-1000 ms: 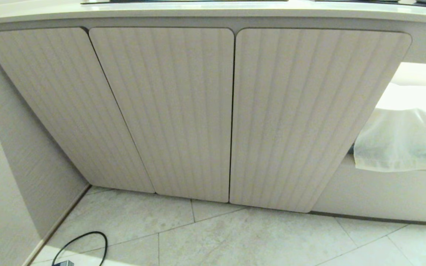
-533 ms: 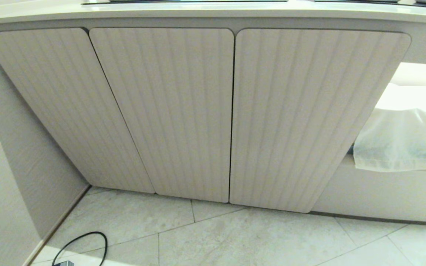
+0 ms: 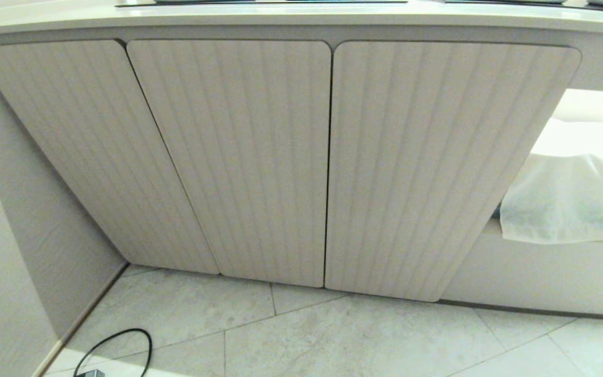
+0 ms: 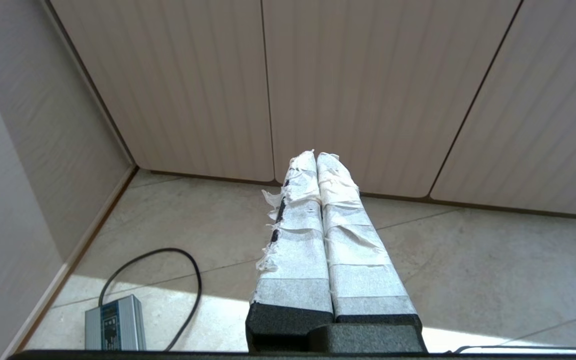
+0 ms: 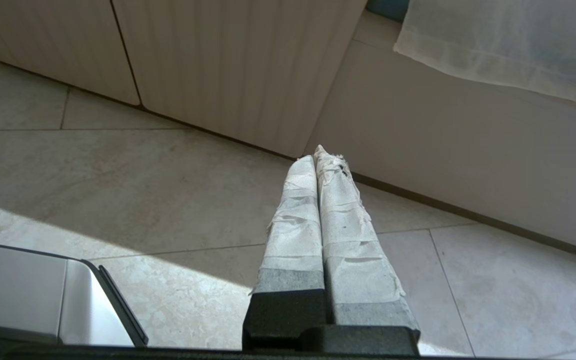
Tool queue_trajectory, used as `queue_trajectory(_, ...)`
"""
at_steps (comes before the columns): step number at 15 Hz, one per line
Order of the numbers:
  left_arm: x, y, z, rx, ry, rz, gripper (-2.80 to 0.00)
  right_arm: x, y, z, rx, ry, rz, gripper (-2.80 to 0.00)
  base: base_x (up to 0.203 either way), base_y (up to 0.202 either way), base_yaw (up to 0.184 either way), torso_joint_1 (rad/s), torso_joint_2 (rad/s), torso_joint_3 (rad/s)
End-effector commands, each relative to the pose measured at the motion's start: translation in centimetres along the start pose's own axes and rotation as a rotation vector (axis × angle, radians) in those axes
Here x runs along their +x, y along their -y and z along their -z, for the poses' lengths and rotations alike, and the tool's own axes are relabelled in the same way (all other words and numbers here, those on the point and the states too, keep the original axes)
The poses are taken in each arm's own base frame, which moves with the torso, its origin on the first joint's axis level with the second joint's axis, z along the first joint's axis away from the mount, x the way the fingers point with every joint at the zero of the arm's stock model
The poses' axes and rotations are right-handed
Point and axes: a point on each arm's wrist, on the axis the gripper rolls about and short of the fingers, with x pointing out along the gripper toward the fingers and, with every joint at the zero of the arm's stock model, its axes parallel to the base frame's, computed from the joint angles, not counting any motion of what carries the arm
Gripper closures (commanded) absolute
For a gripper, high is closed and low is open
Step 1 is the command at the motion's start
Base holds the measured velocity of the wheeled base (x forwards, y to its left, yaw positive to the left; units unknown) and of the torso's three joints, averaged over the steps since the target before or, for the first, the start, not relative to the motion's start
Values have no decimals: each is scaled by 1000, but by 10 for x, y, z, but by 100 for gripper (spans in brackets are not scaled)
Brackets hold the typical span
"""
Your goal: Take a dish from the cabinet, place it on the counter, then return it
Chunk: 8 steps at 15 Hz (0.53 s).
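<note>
Right gripper (image 5: 316, 154) clenched, empty, above floor near cabinet (image 5: 228, 60); left gripper (image 4: 316, 156) clenched, empty.

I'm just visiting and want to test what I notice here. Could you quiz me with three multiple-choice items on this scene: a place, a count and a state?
1. Where does the black cable lie?
A. on the floor tiles by the wall
B. on the counter
C. over a door

2. How many ribbed doors does the cabinet show in the head view?
A. one
B. three
C. five

3. How do the left gripper and right gripper stand?
A. both shut, empty
B. both wide open
C. one holding a bowl

A: it loops on the tiles at lower left.
B: two dark gaps part three panels.
A: each pair of taped jaws is pressed together.
</note>
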Motion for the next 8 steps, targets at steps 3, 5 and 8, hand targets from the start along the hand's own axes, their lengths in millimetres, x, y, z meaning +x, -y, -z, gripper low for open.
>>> queue_trajectory(3, 0, 0, 0, -1, 0, 0, 0, -10, -3, 6, -2, 95, -17, 0, 0, 0, 0, 0, 0, 0)
queue_trajectory(5, 0, 0, 0, -1, -1, 0, 0, -13, -3, 8, -1, 132, -17, 0, 0, 0, 0, 0, 0, 0)
queue_trajectory(8, 0, 0, 0, -1, 0, 0, 0, -19, -4, 11, 5, 199, -1, 0, 0, 0, 0, 1, -1, 11)
